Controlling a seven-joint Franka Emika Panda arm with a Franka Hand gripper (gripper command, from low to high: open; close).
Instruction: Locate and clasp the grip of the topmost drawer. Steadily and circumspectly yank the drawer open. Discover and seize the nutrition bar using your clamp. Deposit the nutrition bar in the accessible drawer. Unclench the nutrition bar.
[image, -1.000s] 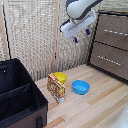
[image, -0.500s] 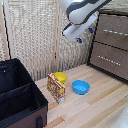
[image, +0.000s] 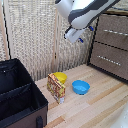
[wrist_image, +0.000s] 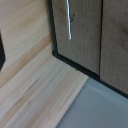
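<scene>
The topmost drawer (image: 111, 31) of the dark brown dresser is closed, and its silver bar (image: 116, 32) runs across the flat front on the exterior view's right. My clamp (image: 84, 34) hangs in the air just off the dresser's near corner, at that drawer's height, not touching it; its blue-tipped fingers stand apart with nothing between them. The nutrition bar (image: 56, 87) stands upright on the wooden table, leaning by the yellow bowl (image: 61, 77). In the wrist view a silver bar (wrist_image: 68, 20) shows on a dark drawer front (wrist_image: 80, 35); no fingers appear there.
A blue bowl (image: 80, 87) sits on the table beside the packet. A large black case (image: 20, 95) fills the exterior view's left. A lower drawer (image: 107, 59) lies beneath the top one. A reed screen (image: 35, 35) backs the scene.
The arm has moved only a little, turning the clamp somewhat. The packet and bowls have stayed put.
</scene>
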